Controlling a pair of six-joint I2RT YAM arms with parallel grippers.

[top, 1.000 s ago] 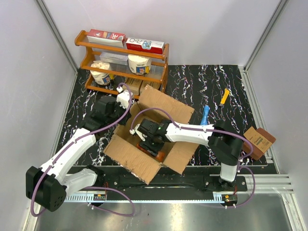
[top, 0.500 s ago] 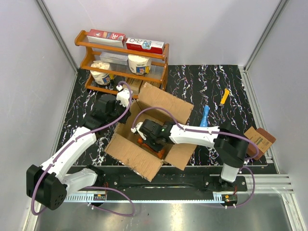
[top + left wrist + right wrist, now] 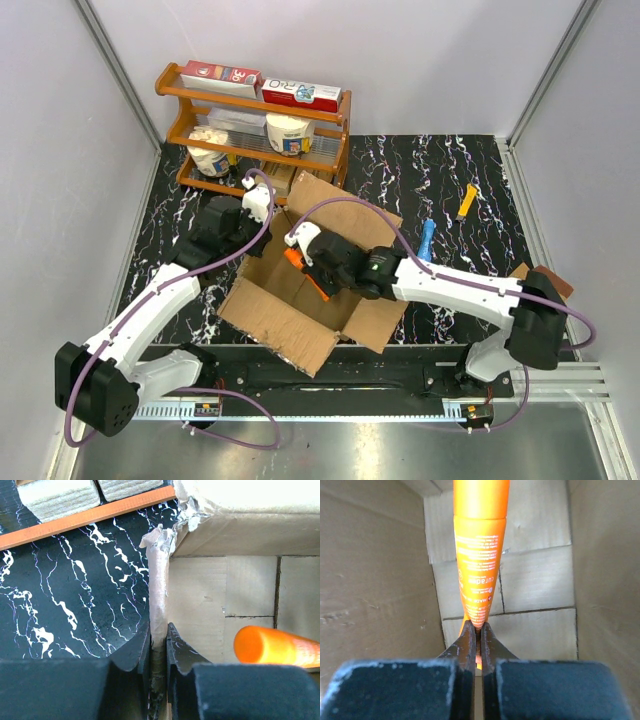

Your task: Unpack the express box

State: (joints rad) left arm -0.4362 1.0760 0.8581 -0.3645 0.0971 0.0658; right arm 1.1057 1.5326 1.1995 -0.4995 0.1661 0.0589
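The express box [image 3: 278, 318], a big brown carton, lies open with its flaps spread at the table's front centre. My left gripper [image 3: 262, 247] is shut on the top edge of the box's left wall [image 3: 158, 587], one finger on each side of the cardboard. My right gripper [image 3: 316, 274] is shut on the crimped end of an orange tube [image 3: 301, 270] and holds it above the box's open inside. In the right wrist view the orange tube [image 3: 479, 555] points away from the gripper [image 3: 479, 630] over the bare box floor [image 3: 535, 580]. Its cap end [image 3: 272, 645] shows in the left wrist view.
A wooden shelf [image 3: 255, 130] at the back left carries red-and-white boxes, tubs and small cartons, close behind the express box. A blue tool [image 3: 426, 240] and a yellow tool [image 3: 466, 202] lie on the black marbled table. Small brown cartons [image 3: 545, 285] sit at the right edge.
My right gripper has shut on the orange tube low inside the box and raised it up and toward the back left. The left gripper has kept its hold on the box wall.
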